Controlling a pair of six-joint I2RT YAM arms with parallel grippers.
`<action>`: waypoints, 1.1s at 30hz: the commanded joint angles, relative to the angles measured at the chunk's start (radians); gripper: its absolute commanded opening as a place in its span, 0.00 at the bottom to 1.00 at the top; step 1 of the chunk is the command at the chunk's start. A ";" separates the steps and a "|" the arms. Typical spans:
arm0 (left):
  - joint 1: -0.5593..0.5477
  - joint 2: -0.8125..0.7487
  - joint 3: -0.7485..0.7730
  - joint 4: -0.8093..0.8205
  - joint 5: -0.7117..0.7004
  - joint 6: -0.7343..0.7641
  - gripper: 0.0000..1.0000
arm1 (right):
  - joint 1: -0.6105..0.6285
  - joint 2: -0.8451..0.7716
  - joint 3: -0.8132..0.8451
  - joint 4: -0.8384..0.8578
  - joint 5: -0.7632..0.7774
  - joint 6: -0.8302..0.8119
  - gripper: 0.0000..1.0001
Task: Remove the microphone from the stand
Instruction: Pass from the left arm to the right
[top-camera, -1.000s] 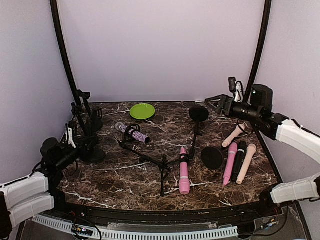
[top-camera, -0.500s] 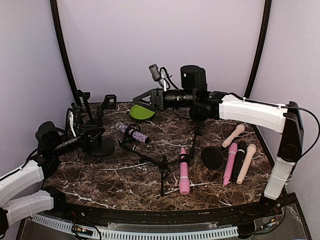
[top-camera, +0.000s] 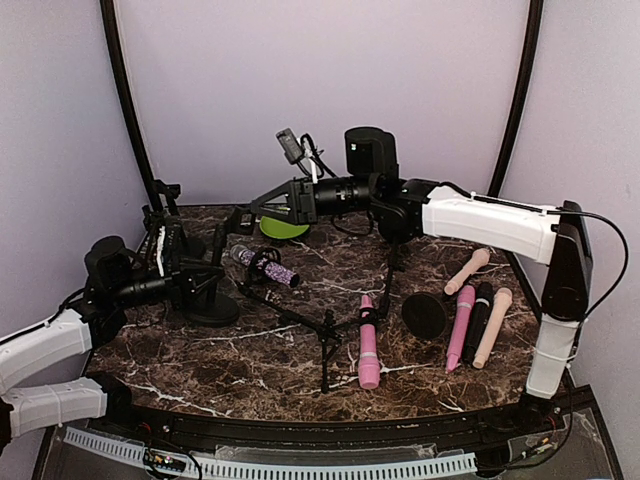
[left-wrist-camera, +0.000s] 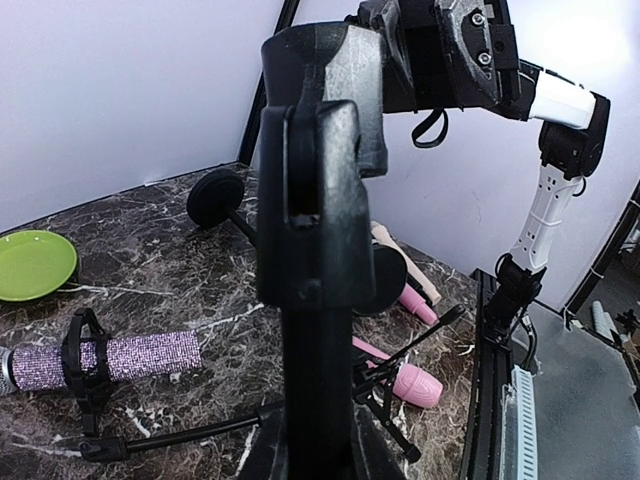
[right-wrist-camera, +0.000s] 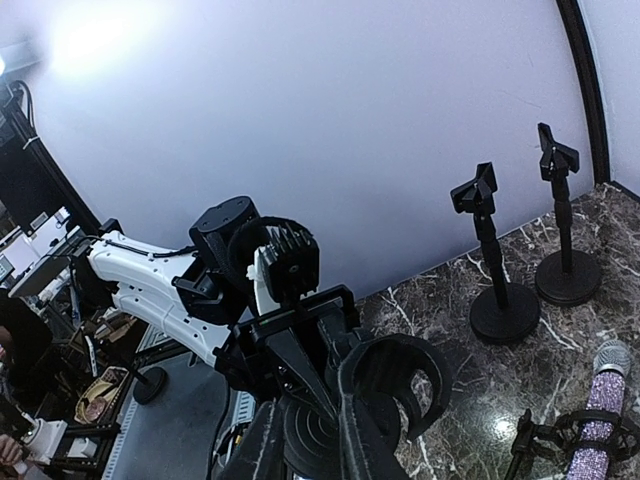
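A purple glitter microphone (top-camera: 270, 267) (left-wrist-camera: 140, 355) (right-wrist-camera: 600, 400) lies on the marble table with a black clip round it, joined to a thin boom stand lying flat. My left gripper (top-camera: 190, 285) (left-wrist-camera: 320, 440) is shut on the post of an upright round-based stand (top-camera: 213, 305) (left-wrist-camera: 320, 250). The C-shaped clip (top-camera: 233, 222) (right-wrist-camera: 400, 385) on that stand is empty. My right gripper (top-camera: 258, 206) (right-wrist-camera: 305, 450) reaches across from the right, mostly closed, its tips right at that clip. Whether they pinch it I cannot tell.
A pink microphone (top-camera: 368, 345) lies mid-table beside a fallen tripod stand (top-camera: 325, 340). Several microphones (top-camera: 478, 320) lie at the right, with two round stand bases (top-camera: 425, 315) nearby. A green plate (top-camera: 284, 222) sits at the back. Two empty stands (right-wrist-camera: 500, 300) stand back left.
My right arm swung from the far right across to the left, and its jaws mostly closed by the held stand's clip. My left arm brought the stand forward and to the right.
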 joint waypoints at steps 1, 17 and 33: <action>-0.007 -0.006 0.049 0.066 0.048 -0.012 0.00 | 0.008 0.024 0.044 0.001 -0.022 -0.011 0.26; -0.014 -0.009 0.070 0.066 0.102 -0.045 0.00 | 0.001 0.039 0.041 -0.005 -0.059 -0.018 0.33; -0.014 0.029 0.077 0.135 0.133 -0.115 0.02 | 0.001 0.024 0.007 0.048 -0.154 -0.011 0.00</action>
